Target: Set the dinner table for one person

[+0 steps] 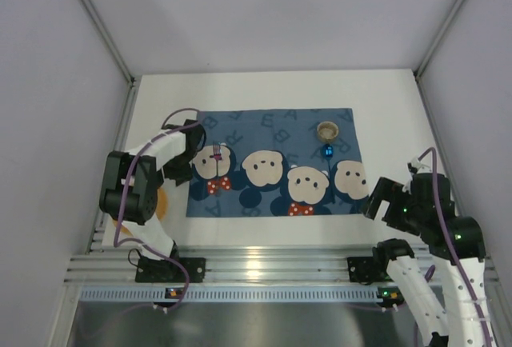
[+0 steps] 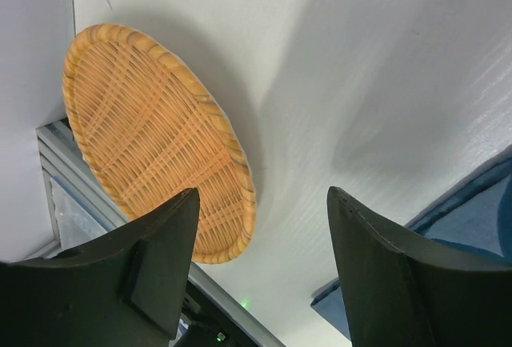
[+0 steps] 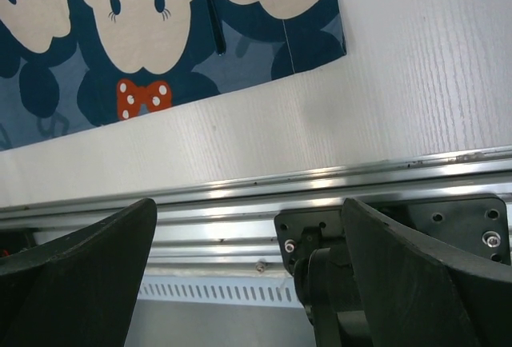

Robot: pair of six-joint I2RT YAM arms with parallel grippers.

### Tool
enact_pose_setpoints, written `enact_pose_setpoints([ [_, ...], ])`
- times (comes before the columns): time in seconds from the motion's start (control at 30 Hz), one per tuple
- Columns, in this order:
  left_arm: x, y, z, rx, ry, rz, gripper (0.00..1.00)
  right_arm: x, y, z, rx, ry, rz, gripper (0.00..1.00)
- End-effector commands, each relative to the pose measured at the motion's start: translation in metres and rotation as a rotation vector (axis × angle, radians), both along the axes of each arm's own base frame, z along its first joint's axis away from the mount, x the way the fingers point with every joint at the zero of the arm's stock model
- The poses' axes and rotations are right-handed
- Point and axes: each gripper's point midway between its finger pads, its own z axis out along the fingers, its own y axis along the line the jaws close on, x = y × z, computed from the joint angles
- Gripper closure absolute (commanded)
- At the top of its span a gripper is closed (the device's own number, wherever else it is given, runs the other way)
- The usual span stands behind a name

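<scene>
Overhead, the white worktop [image 1: 264, 91] is seen beneath the placemat [image 1: 264, 123], the wicker tray [image 1: 164, 203] mostly hidden by the left arm. Left wrist: the left hand [image 2: 262, 195] is shown released, empty, beside that tray, whose rim could be clipped on descent. Right wrist: the right hand [image 3: 250, 207] is spread wide, empty.

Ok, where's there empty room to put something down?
The white table is bare beyond the placemat and in the strip between it and the metal rail. The placemat's middle is free. It's crowded on the left, around the left gripper and woven plate, and by the small cup.
</scene>
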Motion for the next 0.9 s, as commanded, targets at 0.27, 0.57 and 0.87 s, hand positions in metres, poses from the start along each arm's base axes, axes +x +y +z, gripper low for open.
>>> enact_pose_setpoints([
  [0.27, -0.006, 0.036, -0.016, 0.019, 0.088, 0.094, 0.30, -0.012, 0.001, -0.001, 0.028, -0.001, -0.021, 0.00],
  [0.57, -0.007, 0.056, -0.033, 0.009, 0.159, 0.151, 0.65, -0.006, 0.000, 0.000, 0.009, 0.006, -0.009, 0.00],
  [0.87, -0.004, 0.060, -0.057, -0.005, 0.224, 0.153, 1.00, -0.003, -0.004, 0.004, -0.026, 0.002, -0.004, 0.00],
])
